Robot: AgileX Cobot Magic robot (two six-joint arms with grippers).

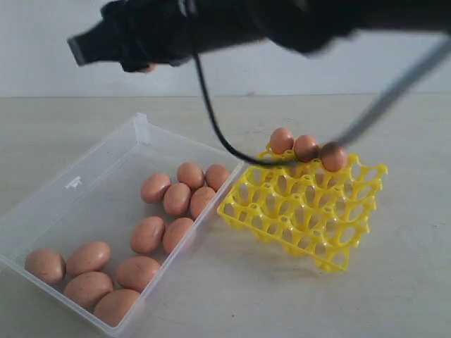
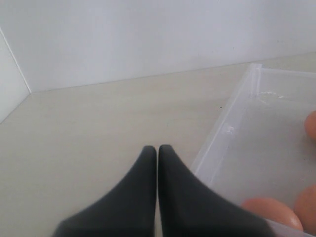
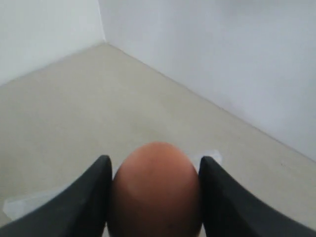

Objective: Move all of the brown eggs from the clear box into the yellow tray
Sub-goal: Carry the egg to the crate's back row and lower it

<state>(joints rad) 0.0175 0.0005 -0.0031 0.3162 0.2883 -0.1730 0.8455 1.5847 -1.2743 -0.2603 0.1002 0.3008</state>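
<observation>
The exterior view alone takes in the whole layout. The clear box [image 1: 99, 211] sits on the left of the pale table [image 1: 409, 282] with twelve brown eggs [image 1: 177, 198] lying loose on its floor, seven clustered along the side nearest the tray and five gathered at the near corner. The yellow tray [image 1: 310, 211] stands just beside the box on the right, with three more brown eggs [image 1: 306, 148] seated side by side in its far row of cups. A blurred black arm [image 1: 211, 28] crosses the top of that view with a black cable [image 1: 208, 105] hanging from it, and its tip is too smeared to show how the jaws stand. The right wrist view settles what the exterior view cannot: the right gripper [image 3: 155, 160] pinches one brown egg [image 3: 155, 197] between its two black fingers [image 3: 94, 192], a finger against each side of the shell, with bare table and a white wall [image 3: 222, 59] beyond. The left wrist view shows the left gripper [image 2: 157, 150] with its tips pressed together and nothing between them, held over bare table just outside a corner of the box, where parts of three eggs [image 2: 271, 212] show. The only marking is a small pale mark [image 1: 74, 182] on the box's long wall, also caught by the left wrist view [image 2: 229, 129]; it is too small to read in either.
</observation>
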